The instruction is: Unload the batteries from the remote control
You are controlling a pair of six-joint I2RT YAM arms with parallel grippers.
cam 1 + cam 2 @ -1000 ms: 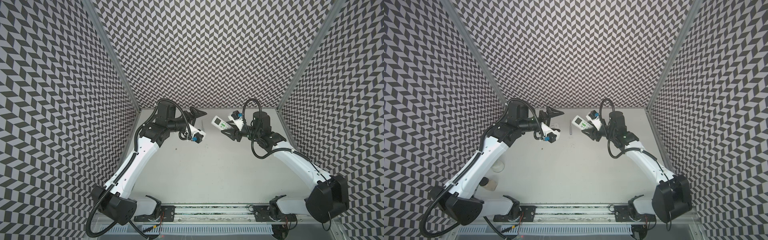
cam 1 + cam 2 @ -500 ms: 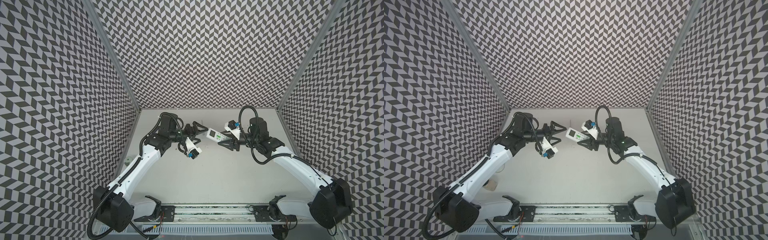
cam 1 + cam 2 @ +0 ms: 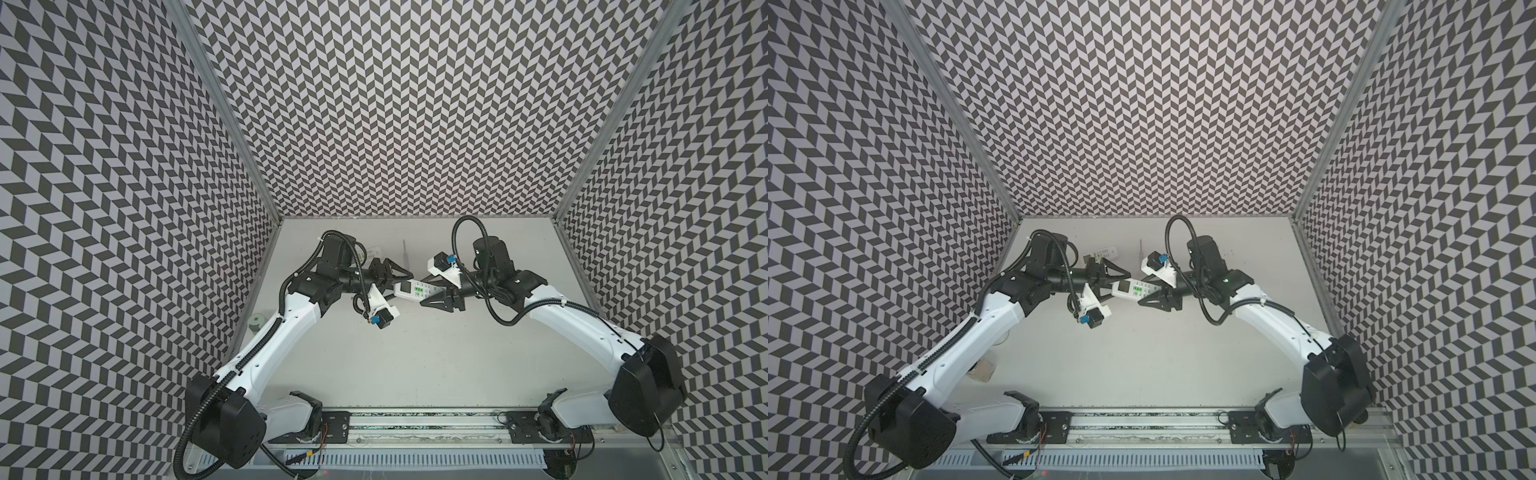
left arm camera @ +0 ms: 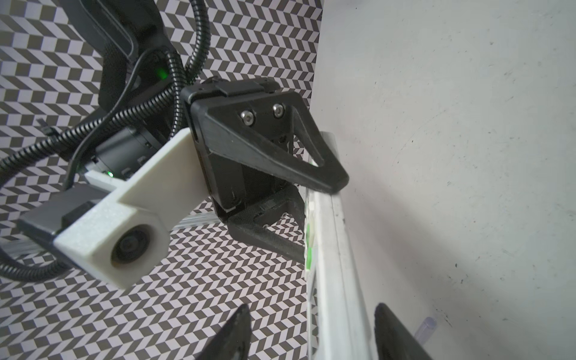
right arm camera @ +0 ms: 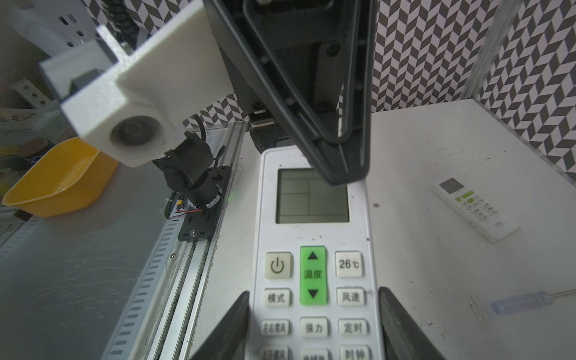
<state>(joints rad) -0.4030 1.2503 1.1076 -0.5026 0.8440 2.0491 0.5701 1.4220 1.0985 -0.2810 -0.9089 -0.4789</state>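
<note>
left gripper: black hard-plastic fingers, half spread astride the remote at its display end, with a gap at the face; a skewed squeeze could twist it loose.
remote: smooth white slab with rubbery buttons, held above the table; a slick casing that may slip.
batteries: not visible, presumably behind the back cover.
right gripper: clamped across the button end; a short hold that may pivot.

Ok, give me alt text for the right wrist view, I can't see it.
The right pincer grips a white remote by its long edges, buttons facing the camera, while the left pincer straddles its screen end. On the table lie a second remote and a clear-handled screwdriver.
</note>
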